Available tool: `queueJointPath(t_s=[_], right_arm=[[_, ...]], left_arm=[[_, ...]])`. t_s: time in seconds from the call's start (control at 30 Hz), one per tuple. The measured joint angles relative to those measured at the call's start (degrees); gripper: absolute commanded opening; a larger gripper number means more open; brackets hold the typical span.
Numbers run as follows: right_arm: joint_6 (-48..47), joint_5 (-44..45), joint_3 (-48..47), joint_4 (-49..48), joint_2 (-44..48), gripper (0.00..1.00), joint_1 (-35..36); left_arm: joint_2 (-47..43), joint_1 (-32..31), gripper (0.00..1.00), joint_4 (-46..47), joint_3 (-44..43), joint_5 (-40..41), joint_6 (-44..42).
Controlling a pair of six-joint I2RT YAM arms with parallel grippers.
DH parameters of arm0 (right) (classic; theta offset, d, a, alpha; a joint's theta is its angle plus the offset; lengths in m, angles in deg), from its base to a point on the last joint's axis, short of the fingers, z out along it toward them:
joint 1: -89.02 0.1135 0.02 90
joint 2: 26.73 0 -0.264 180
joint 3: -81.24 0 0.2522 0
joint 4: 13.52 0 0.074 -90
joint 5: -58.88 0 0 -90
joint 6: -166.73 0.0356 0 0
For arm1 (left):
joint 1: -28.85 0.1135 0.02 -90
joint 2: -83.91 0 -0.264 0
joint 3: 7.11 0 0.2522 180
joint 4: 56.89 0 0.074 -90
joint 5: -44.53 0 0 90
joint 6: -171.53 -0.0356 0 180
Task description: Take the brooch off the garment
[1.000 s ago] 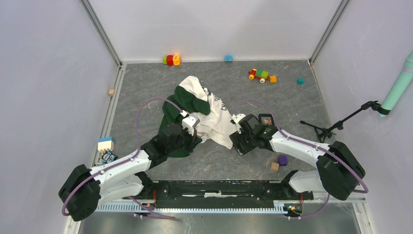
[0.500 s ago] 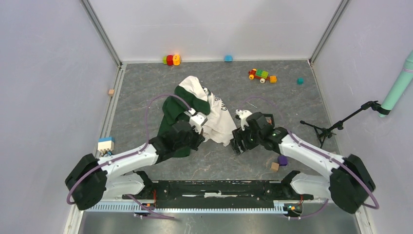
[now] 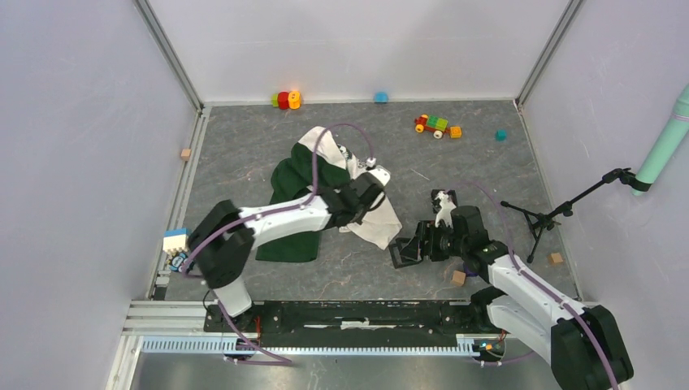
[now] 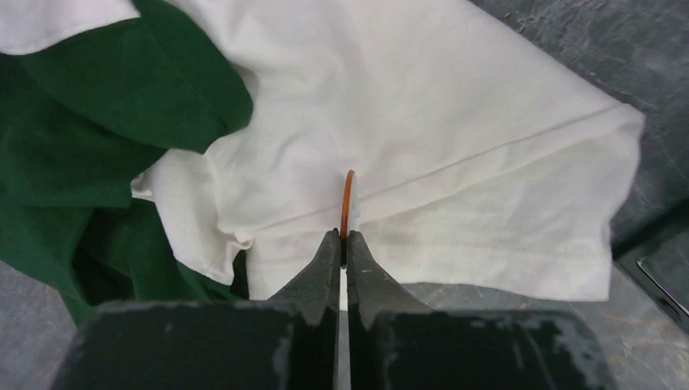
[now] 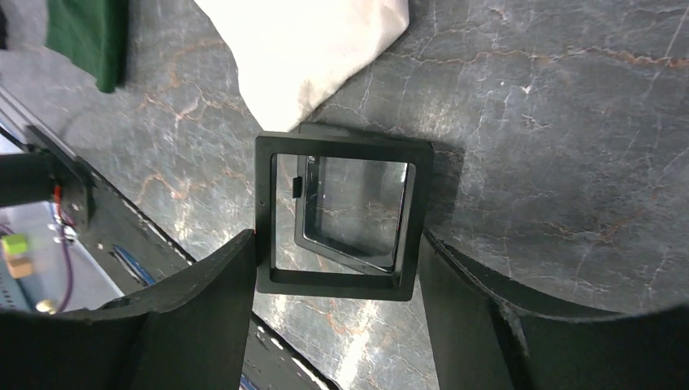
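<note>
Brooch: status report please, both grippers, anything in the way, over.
Left gripper shut on brooch, over white half of garment. Right gripper shut on black square case. Nothing blocking; brooch free or not, cannot tell.

We count one garment (image 3: 288, 236), one brooch (image 4: 348, 199) and two grippers: the left gripper (image 4: 343, 240) and the right gripper (image 5: 335, 248). There is one black frame (image 5: 345, 286). Three tan cubes (image 3: 186, 153) show, one far left and two near right. One toy train (image 3: 437, 125) sits at the back, just right of centre.
</note>
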Motion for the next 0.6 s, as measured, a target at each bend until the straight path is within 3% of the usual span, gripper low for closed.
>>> queueJointPath(t_s=[0.1, 0.17, 0.27, 0.37, 0.6], right_arm=[[2.6, -2.0, 2.2, -3.0, 1.6, 0.64, -2.1], [4.2, -2.8, 3.7, -4.7, 2.6, 0.64, -3.4], [6.3, -4.0, 5.9, -7.1, 4.8, 0.64, -5.1], [7.4, -4.9, 6.9, -8.0, 5.8, 0.64, -6.0], [7.5, -5.8, 7.0, -8.4, 6.6, 0.63, -7.5]], left_arm=[[9.0, -1.7, 0.20, -6.7, -8.4, 3.3, -0.1], [13.5, -2.7, 0.40, -10.4, -12.4, 4.1, 0.0], [17.3, -3.7, 0.59, -14.8, -15.5, 2.3, 0.3], [17.1, -4.0, 0.61, -16.3, -15.3, -2.1, 0.8], [11.7, -2.6, 0.55, -13.9, -11.8, -14.8, 1.2]])
